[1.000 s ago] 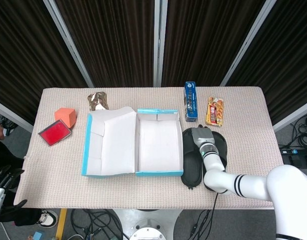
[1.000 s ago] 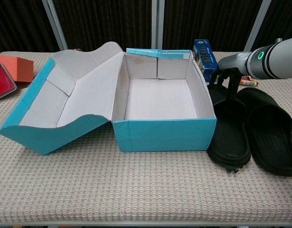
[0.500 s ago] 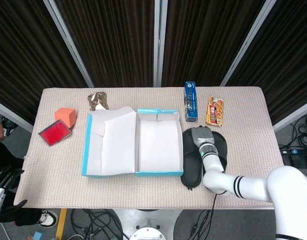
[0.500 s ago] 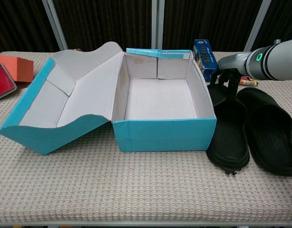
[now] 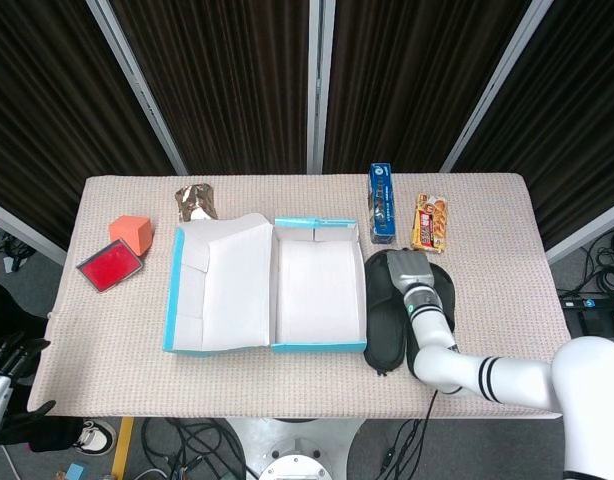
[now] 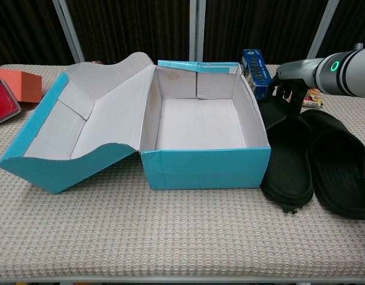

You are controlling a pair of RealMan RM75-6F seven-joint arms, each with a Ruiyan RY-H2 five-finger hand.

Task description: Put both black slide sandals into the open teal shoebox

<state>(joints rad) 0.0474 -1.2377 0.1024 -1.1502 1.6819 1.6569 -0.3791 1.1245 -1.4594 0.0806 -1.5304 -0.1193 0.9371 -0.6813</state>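
Sandals [image 6: 316, 160], ribbed black rubber, lie beside boxy teal shoebox [image 6: 203, 159].

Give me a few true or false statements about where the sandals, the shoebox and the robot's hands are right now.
1. Both black sandals lie on the table, right of the teal shoebox. True.
2. The shoebox already holds one sandal. False: its inside is bare.
3. The right hand is at the far end of the sandal nearer the box. True.
4. The left hand is over the shoebox. False: it sits off the table's left edge.
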